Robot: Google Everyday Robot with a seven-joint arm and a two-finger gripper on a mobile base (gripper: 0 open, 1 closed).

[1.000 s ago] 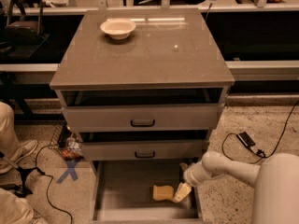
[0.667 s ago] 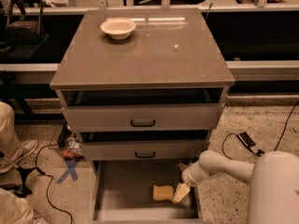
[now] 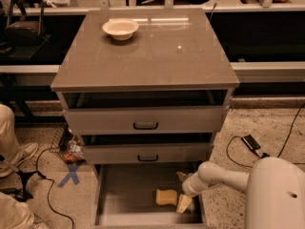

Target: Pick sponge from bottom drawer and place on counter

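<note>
**Claw down in the bottom drawer, sponge not taken**

I stand in front of the grey cabinet. Its bottom drawer (image 3: pixel 125 194) is pulled out, and I can see its flat grey floor. The sponge (image 3: pixel 166 197), a small pale-yellow block, lies flat on this floor, towards the right side and nearer to the front edge than to the back.

The white arm (image 3: pixel 221 175) of the robot comes in from the right, over the right rail of the drawer. At its end the claw (image 3: pixel 182 192) is low inside the drawer, just beside the right end of the sponge. The claw is released: one finger points towards the back of the drawer and the pale finger (image 3: pixel 183 204) points towards the front, with a wide gap between them. The sponge is not clamped. If the pale finger touches it, I cannot tell.

The two wider drawers above are also pulled out a little, the middle drawer (image 3: pixel 146 152) and the top drawer (image 3: pixel 145 120), each with a black handle. On the glossy tabletop (image 3: pixel 162 61) there is only a round cream bowl (image 3: pixel 120 28), near the back left corner, well apart from the sponge.

On the speckled floor to the left of the cabinet a blue cross (image 3: pixel 70 175) is marked, and a black cable (image 3: pixel 45 187) runs near it. At the left edge I see a person's shoe (image 3: pixel 19 154).
</note>
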